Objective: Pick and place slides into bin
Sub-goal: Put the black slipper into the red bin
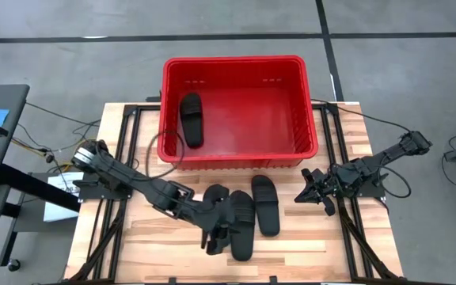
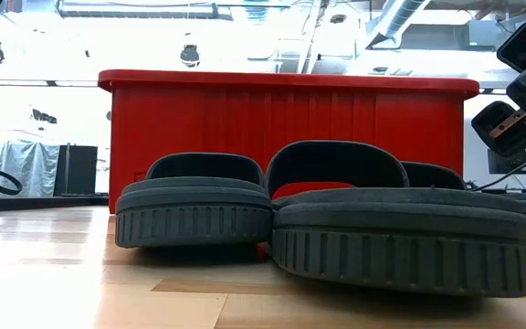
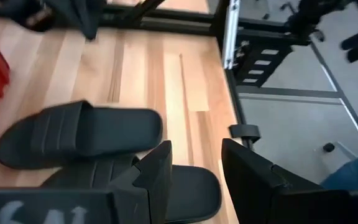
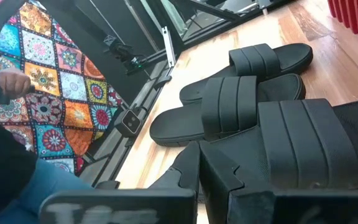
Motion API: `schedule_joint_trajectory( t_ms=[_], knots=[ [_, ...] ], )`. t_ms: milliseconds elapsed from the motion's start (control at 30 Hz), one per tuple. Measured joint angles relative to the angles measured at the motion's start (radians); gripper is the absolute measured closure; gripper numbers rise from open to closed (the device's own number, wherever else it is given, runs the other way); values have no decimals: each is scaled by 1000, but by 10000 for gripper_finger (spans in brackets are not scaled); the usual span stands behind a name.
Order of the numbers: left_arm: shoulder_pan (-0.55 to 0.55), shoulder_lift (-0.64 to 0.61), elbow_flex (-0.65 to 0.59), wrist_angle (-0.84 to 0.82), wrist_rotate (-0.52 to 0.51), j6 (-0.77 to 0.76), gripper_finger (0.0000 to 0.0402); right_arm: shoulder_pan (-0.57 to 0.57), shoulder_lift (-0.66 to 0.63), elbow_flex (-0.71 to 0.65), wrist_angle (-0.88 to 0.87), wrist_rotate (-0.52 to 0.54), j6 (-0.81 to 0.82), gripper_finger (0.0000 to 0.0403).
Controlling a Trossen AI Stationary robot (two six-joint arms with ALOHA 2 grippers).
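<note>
One black slide lies on the floor of the red bin, near its left wall. Three more slides lie soles down, close together, on the wooden table in front of the bin: left, middle and right. My left gripper is open above the left and middle slides. In the left wrist view its fingers stand over the middle slide. My right gripper is shut and empty, just right of the slides.
The bin stands at the table's far edge, and its front wall rises behind the slides. Black frame rails run along both table sides. Bare wood lies at the near left. A person is beside a patterned mat off the table's near side.
</note>
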Motion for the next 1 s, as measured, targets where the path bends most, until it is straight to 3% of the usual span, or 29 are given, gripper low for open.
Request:
schedule_joint_trajectory(
  t_ms=[433, 833, 1000],
  knots=[
    [-51, 145, 0, 37, -2, -77, 272, 0, 0, 0, 0, 0, 0, 403],
    [-123, 220, 0, 6, -14, 158, 272, 0, 0, 0, 0, 0, 0, 403],
    [-135, 266, -1, 28, -17, 177, 272, 0, 4, 0, 0, 0, 0, 403]
  ],
)
